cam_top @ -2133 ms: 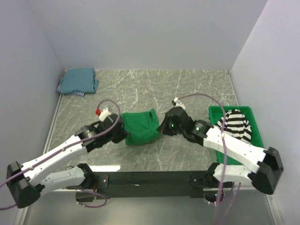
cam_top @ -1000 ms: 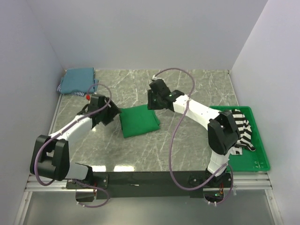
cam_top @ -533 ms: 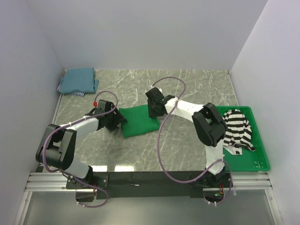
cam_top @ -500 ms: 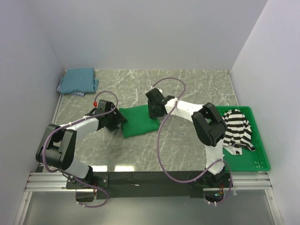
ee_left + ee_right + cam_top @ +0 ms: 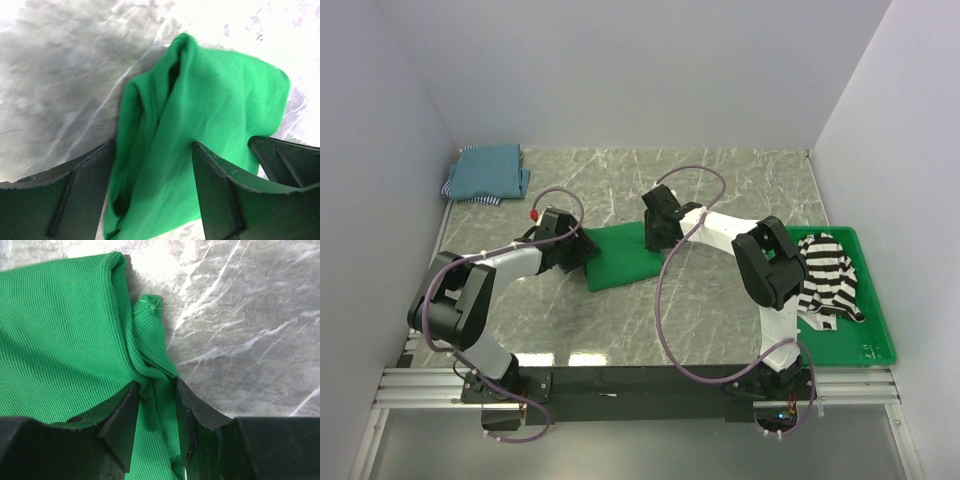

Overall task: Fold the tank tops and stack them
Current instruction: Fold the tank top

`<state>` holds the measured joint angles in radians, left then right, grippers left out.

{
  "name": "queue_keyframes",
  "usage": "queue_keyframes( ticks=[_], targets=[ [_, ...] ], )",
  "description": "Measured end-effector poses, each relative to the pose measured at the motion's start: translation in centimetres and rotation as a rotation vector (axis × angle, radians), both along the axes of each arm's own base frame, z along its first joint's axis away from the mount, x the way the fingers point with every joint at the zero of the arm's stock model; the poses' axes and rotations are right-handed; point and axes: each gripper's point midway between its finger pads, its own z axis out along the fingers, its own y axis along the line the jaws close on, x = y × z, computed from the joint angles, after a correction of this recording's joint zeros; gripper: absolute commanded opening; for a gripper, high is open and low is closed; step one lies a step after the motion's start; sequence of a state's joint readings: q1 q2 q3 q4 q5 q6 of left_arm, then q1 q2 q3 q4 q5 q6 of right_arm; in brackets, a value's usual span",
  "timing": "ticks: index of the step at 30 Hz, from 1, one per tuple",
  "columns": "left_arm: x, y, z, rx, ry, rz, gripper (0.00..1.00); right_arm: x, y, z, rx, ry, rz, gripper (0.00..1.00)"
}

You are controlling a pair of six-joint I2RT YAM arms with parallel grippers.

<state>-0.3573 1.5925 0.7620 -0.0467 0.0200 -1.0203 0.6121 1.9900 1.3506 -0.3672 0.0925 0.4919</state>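
The worktop [image 5: 740, 185] is a grey-green marbled slab with pale veins. It sits in a plain booth, closed by a pale back wall [image 5: 630, 70] and side walls that run down the left and right edges of the top view. A dark rail [image 5: 640, 380] carrying the arm bases crosses the bottom of that view. The green top [image 5: 625, 255] lies folded at the centre of the worktop, drawn out between the two arms. At its left end, the left gripper [image 5: 582, 250] has its jaws standing wide, and a thick fold of the cloth fills the gap between them. At its upper right corner, the right gripper [image 5: 658, 238] has narrow jaws pinched on a bunched edge. In the left wrist view the green top [image 5: 200, 125] rises in loose ridges over bright, glaring stone. The right wrist view shows its ribbed knit [image 5: 60, 340] against the veined surface. A striped top [image 5: 825, 275] lies crumpled in a green tray [image 5: 875, 345] at the right edge. Folded teal tops [image 5: 490, 172] are stacked in the far left corner.
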Motion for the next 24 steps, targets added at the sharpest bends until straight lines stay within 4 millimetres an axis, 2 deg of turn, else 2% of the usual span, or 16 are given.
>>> queue_keyframes(
  ticks=[9, 12, 18, 19, 21, 22, 23, 24],
  targets=[
    [1.3, -1.9, -0.1, -0.011, -0.041, -0.006, 0.65, 0.7, -0.5, -0.1, 0.048, 0.027, -0.007, 0.41],
    [1.7, -2.4, -0.1, -0.005, -0.048, -0.01, 0.6, 0.8, -0.6, -0.1, 0.058, 0.033, -0.006, 0.41],
    [1.8, -2.4, -0.6, 0.036, -0.031, -0.015, 0.35, 0.8, -0.5, -0.1, 0.062, 0.035, 0.0, 0.41],
    [1.8, -2.4, -0.7, 0.043, -0.026, -0.015, 0.27, 0.8, -0.5, -0.1, 0.062, 0.035, 0.0, 0.41],
    [1.7, -2.3, -0.9, 0.056, -0.015, -0.015, 0.17, 0.7, -0.5, -0.1, 0.062, 0.035, 0.003, 0.41],
    [1.7, -2.3, -0.9, 0.063, -0.012, -0.02, 0.06, 0.7, -0.5, -0.1, 0.062, 0.035, 0.004, 0.41],
    [1.8, -2.3, -0.8, 0.069, -0.011, -0.022, 0.01, 0.7, -0.5, 0.0, 0.062, 0.036, 0.004, 0.41],
    [1.8, -2.3, -0.8, 0.081, -0.008, -0.028, 0.01, 0.8, -0.5, 0.0, 0.063, 0.035, 0.005, 0.42]
  ],
)
